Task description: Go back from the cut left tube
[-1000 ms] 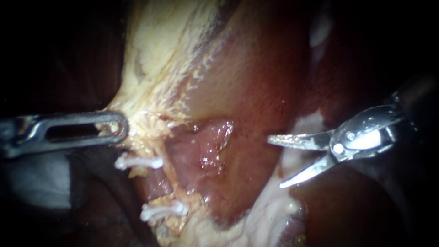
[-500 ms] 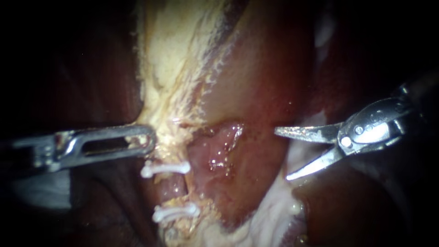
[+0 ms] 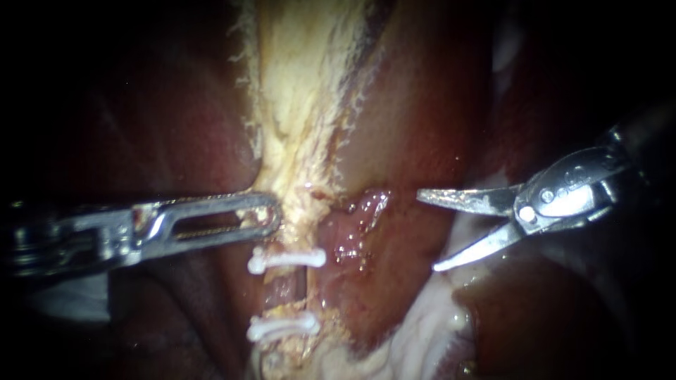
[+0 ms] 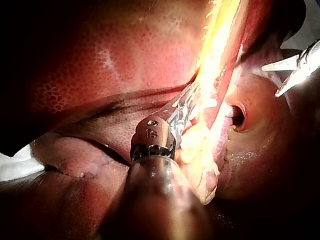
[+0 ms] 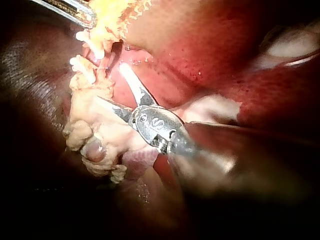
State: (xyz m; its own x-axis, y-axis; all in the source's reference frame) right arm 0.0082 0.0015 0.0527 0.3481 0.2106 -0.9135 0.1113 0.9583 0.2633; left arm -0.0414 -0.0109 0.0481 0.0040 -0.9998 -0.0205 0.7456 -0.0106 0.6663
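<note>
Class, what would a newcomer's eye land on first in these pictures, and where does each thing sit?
In the endoscope view's lower middle, a white clip and a second clip below it cross a tube. To their right, the right instrument shows its blades open. The left instrument has its pincer shut on the pale tissue just above the clips.

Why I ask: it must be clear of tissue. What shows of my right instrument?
My right instrument enters from the right: dark shaft, shiny metal hinge, two slim pointed blades. The blades stand open in a V, holding nothing, tips aimed toward the white clips. It hovers over reddish tissue, seemingly touching nothing.
</note>
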